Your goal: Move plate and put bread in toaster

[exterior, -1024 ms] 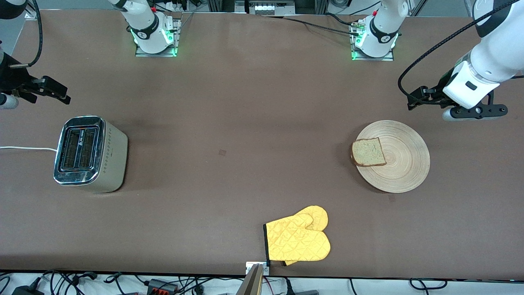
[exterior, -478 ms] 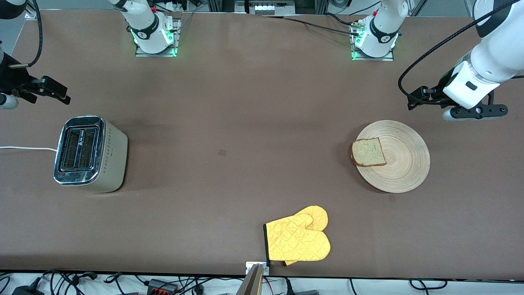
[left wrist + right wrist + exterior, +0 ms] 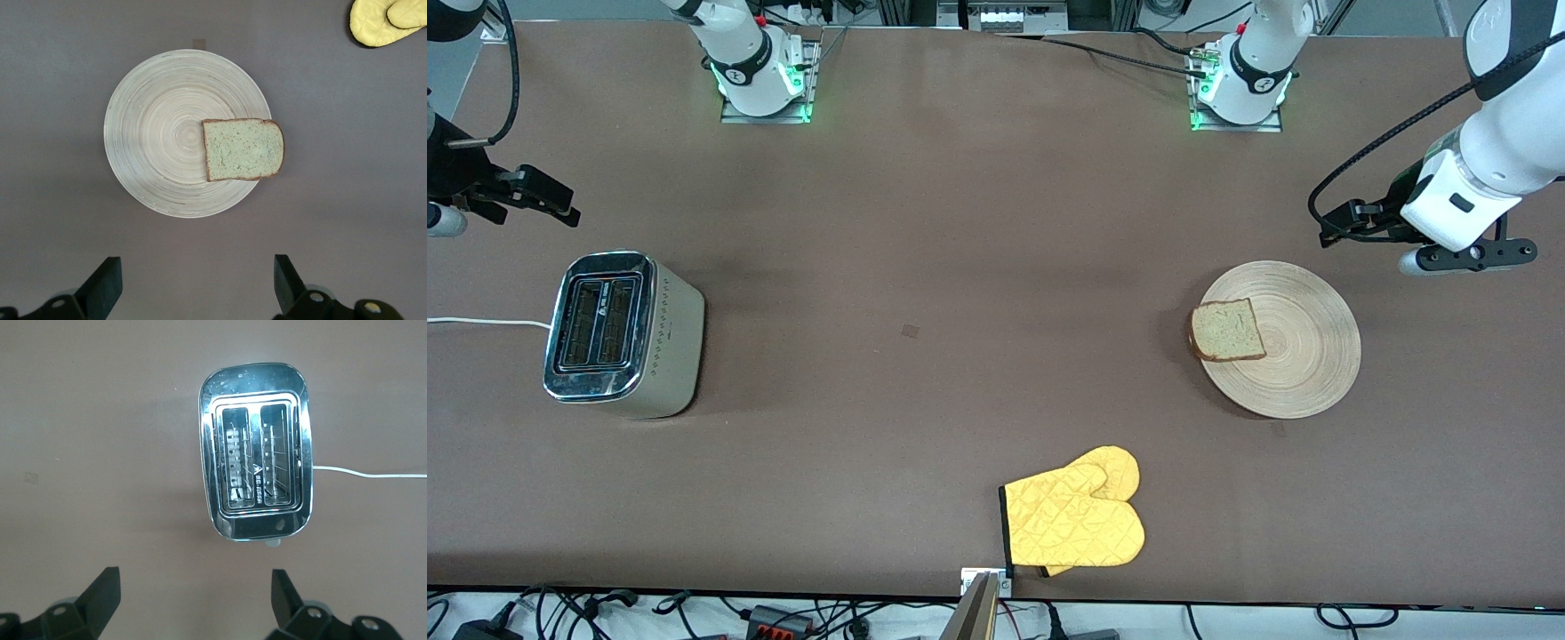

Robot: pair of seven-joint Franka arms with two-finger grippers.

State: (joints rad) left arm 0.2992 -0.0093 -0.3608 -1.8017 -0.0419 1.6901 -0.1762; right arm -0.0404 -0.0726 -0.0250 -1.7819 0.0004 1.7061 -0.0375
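The square slice of brownish bread (image 3: 1228, 330) with its darker crust lies flat on the large round pale-wood plate (image 3: 1303, 373), off-centre, its edge overhanging the plate's rim on the side toward the right arm's end of the desk. That overhang should give my fingers something to pinch. The plate sits on the brown desk (image 3: 960, 267) toward the left arm's end, well apart from the boxy chrome-topped two-slot toaster (image 3: 623, 333), which stands near the right arm's end with both slots empty and facing up, its white cord (image 3: 480, 322) trailing off that edge. A pair of yellow quilted oven mitts (image 3: 1074, 520) lies by the desk's edge nearest the front camera.

My left gripper (image 3: 193, 287) hangs over bare desk just beside the plate, fingers spread wide and empty. My right gripper (image 3: 193, 603) waits above the desk beside the toaster, fingers also wide apart, holding nothing.
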